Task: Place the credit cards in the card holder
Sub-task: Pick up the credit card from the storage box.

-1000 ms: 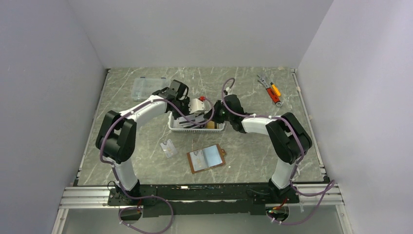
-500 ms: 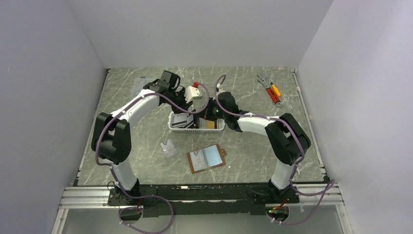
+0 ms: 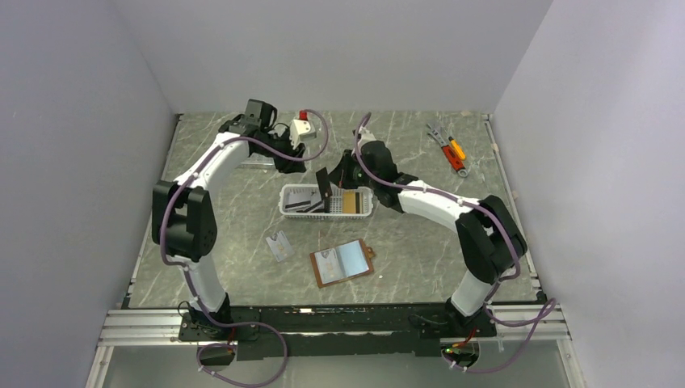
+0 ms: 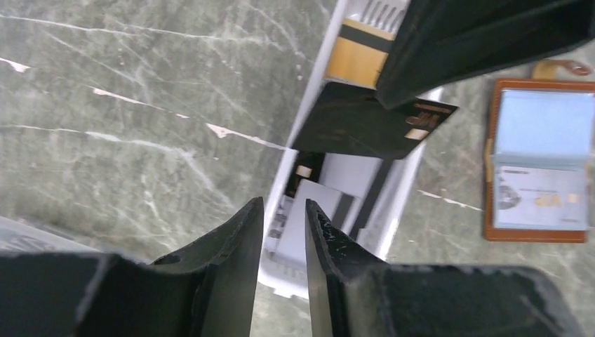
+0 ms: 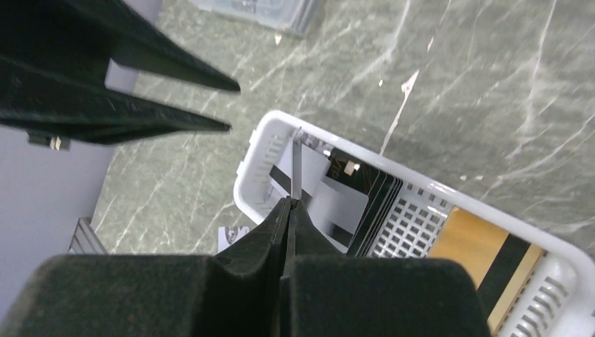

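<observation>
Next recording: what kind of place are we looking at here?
Most likely a robotics lab test cell: a left arm and right arm bolted to an aluminium rail, with plain white walls boxing in three sides of a marble-patterned table.

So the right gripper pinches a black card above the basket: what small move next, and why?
Probably turn it toward the left gripper: the right gripper is shut on the black card above the white basket, the left gripper is open and empty, and the holder lies open nearer the bases.
</observation>
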Tool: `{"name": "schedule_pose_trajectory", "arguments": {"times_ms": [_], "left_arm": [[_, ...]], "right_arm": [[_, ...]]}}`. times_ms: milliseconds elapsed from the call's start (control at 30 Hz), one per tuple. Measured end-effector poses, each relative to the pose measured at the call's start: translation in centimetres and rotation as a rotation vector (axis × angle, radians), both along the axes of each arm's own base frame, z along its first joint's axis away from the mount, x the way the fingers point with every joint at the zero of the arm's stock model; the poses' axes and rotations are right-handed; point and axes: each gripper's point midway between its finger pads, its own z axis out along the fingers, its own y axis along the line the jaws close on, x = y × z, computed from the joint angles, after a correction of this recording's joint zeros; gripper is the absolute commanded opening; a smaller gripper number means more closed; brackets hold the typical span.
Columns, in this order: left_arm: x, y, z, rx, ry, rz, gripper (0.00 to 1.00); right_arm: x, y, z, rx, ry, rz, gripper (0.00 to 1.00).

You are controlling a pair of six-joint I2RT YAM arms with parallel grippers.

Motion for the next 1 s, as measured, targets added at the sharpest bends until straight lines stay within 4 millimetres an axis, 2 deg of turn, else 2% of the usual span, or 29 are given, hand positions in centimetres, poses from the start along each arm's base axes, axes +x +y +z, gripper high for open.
{"name": "schedule_pose_trajectory", "arguments": {"times_ms": [133,333,400,533,600,733,867,1000], "left_arm": [[-1.9,-0.3,1.1,-0.049,0.038,0.019,0.33],[-4.3,-0.6,6.5,-0.211,0.055,0.052,0.34],[-5.3,-0.6,8.0,-0.282,0.080,0.054,0.47],[-6.9,-0.1,10.1,-0.419,0.183,0.046,0.55],[-7.5,0.3,10.5,-0.492,0.251,0.044,0.56],[-9.3,1.0,9.7,-0.592,0.428,0.056,0.56],[-11.4,0.2,9.2,-0.646,0.575,0.027,0.57],[-13.2,-0.5,9.4,-0.666,0.634,-0.011,0.57]], "right_arm": [[0.5,-0.4,2.6,-0.008,-0.065,-0.012,0.00],[-0.7,-1.1,5.5,0.013,-0.103,0.006,0.00],[-1.7,-1.2,6.5,0.039,-0.111,0.035,0.00],[-4.4,-1.5,8.2,0.103,-0.113,0.093,0.00],[-5.7,-1.8,8.9,0.136,-0.110,0.113,0.00],[-7.7,-1.8,10.9,0.228,-0.116,0.153,0.00],[-8.4,-1.6,12.3,0.303,-0.123,0.173,0.00],[-8.7,-1.3,12.9,0.350,-0.113,0.179,0.00]]}}
